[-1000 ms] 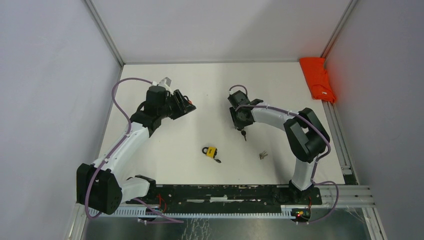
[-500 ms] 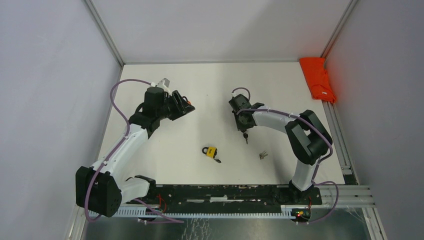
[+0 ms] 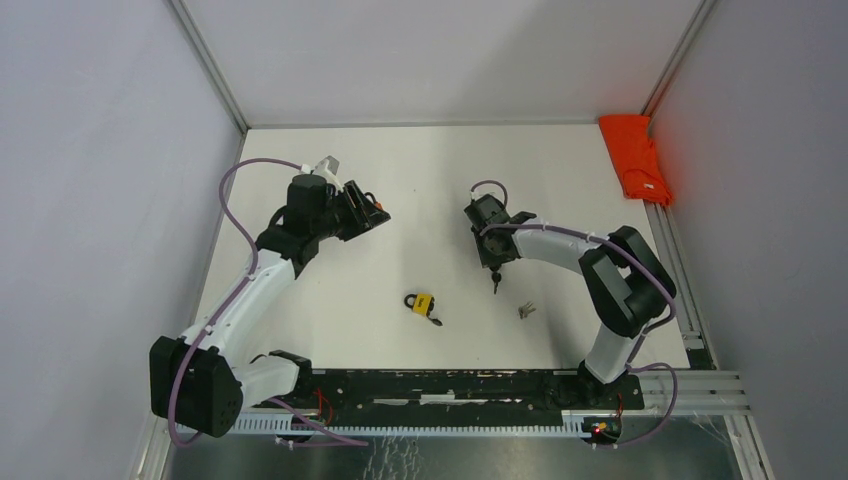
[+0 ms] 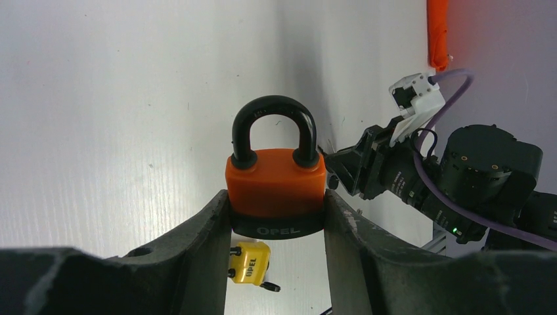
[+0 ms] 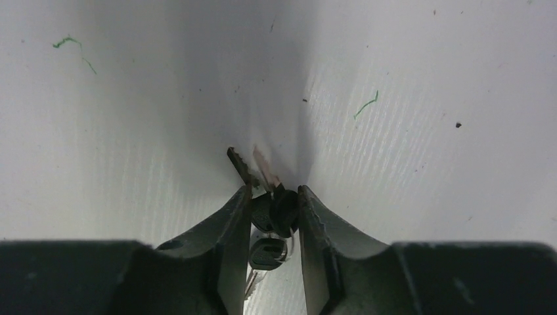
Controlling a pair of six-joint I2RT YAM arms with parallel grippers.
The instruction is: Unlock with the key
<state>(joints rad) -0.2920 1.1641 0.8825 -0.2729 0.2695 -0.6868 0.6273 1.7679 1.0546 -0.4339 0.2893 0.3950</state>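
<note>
A yellow padlock point(image 3: 423, 302) is seen lying on the tabletop point(image 3: 420, 170), nearest the arm bases. Just beyond, black-headed keys point(image 5: 272, 213) are clenched in the right claw point(image 5: 274, 193), blades toward the tabletop. Farther left, an orange padlock point(image 4: 276, 180) is grasped by the left claw point(image 4: 276, 197), shackle outward.

Bright even light; soft shadow beneath right pincer point(image 5: 274, 192).

There's the orange padlock point(image 4: 276, 176): smooth satin plastic shell, glossy black shackle. The left tool point(image 4: 276, 200) looks matt black, grainy plastic. On the keys point(image 5: 270, 213), black plastic heads and 3 dull metal blades. The desk point(image 4: 98, 98) is white, matt, finely ribbed. Far right, the red cloth point(image 3: 636, 158) is soft and creased.
</note>
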